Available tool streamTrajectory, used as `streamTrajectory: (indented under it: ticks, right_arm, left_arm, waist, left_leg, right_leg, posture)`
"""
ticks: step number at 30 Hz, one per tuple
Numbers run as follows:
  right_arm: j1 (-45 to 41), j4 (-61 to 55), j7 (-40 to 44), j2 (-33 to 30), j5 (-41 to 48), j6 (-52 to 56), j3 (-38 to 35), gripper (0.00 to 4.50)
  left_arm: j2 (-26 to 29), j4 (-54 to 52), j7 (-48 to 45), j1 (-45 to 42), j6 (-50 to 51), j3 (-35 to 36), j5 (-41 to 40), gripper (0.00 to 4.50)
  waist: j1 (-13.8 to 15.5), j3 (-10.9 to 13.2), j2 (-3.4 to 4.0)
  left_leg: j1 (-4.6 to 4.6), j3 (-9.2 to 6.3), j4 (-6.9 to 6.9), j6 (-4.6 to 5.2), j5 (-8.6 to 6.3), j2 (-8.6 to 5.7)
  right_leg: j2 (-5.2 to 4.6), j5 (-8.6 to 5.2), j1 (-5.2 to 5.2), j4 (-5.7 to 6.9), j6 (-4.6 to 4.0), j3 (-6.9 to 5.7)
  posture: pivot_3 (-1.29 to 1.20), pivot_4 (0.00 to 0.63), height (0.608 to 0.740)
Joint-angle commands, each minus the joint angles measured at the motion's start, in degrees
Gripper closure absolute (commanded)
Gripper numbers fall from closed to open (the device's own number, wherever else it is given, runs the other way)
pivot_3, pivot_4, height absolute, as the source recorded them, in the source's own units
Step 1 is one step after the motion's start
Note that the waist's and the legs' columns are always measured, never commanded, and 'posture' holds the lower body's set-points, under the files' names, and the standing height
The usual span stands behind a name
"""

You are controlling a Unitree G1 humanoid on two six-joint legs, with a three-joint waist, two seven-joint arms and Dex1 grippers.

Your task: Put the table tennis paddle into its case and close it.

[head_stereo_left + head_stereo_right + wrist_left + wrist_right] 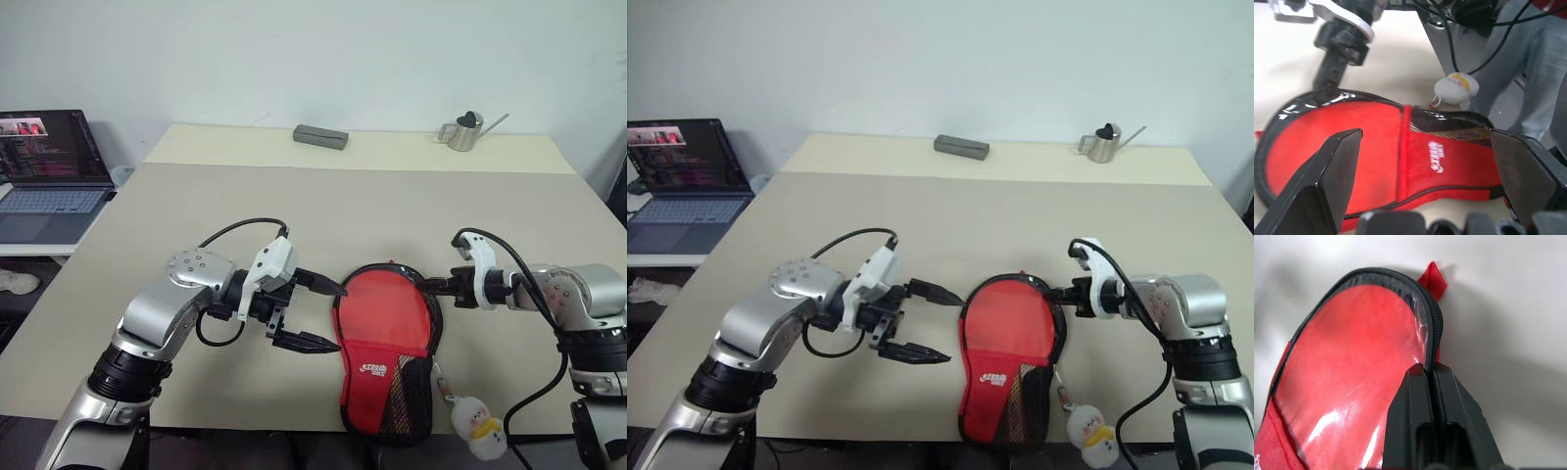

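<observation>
The case (382, 333) lies flat near the table's front edge, red side up, with a glossy round end, a white logo and a black mesh pocket. Its white plush charm (477, 426) hangs over the edge. The table tennis paddle is hidden. My right gripper (428, 285) is shut on the black zip edge at the case's right rim; the right wrist view shows its fingers (1415, 401) pressed together over the zip. My left gripper (336, 317) stands open just left of the case, both fingers towards its left side, nothing between them.
A grey box (320, 136) and a small metal watering can (465, 130) stand at the far edge of the beige table (245, 206). An open laptop (49, 176) sits on a side table at the left. A person's legs (1537, 73) stand beyond the front edge.
</observation>
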Motion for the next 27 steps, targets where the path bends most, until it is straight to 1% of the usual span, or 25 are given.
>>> streamTrajectory:
  ticks: [1,10,22,26,27]
  right_arm:
    - [-3.0,1.3,1.1,-0.1,-1.3,-2.8,-0.4,4.47]
    - [-4.5,3.4,3.4,-0.4,-3.8,-5.8,1.5,4.47]
    - [-5.9,4.6,3.5,1.7,-6.7,-8.1,2.4,4.47]
    - [-6.0,4.3,4.0,2.2,-6.3,-7.6,1.8,4.47]
    - [-6.0,4.3,3.8,2.3,-6.2,-7.4,1.5,4.27]
  left_arm:
    - [0.4,-2.2,-0.1,0.2,-0.4,0.0,-0.6,0.0]
    - [0.4,-2.3,0.1,0.6,-0.6,-0.4,-0.2,0.0]
    - [0.2,-2.5,0.2,1.1,-0.7,-0.8,0.0,0.0]
    - [0.3,-2.3,0.2,1.2,-0.9,-0.9,0.0,0.0]
    - [0.3,-2.3,0.2,1.2,-0.9,-0.9,0.0,0.0]
  waist:
    - [0.1,0.0,0.0]
    - [0.2,0.0,0.02]
    - [0.1,0.0,0.03]
    - [0.1,0.0,0.03]
    - [0.1,0.0,0.03]
  left_leg:
    - [-0.02,0.0,0.0,0.0,0.0,0.0]
    - [-0.03,0.0,0.01,0.0,0.0,0.0]
    - [-0.04,0.0,0.0,0.0,0.0,0.0]
    - [-0.04,0.0,0.0,0.0,0.0,0.01]
    - [-0.04,-0.01,0.0,0.0,0.0,0.01]
  right_leg:
    - [0.0,0.0,-0.02,0.0,0.0,0.0]
    - [-0.01,0.0,-0.04,0.02,0.0,-0.01]
    - [-0.01,0.0,-0.05,0.03,-0.01,-0.01]
    - [0.0,0.0,-0.06,0.04,-0.01,-0.01]
    - [0.0,0.0,-0.05,0.04,-0.01,-0.02]
  posture:
    - [0.0,0.15,0.74]
    - [0.0,0.15,0.74]
    - [0.0,0.15,0.74]
    - [0.0,0.15,0.74]
    - [0.0,0.15,0.74]
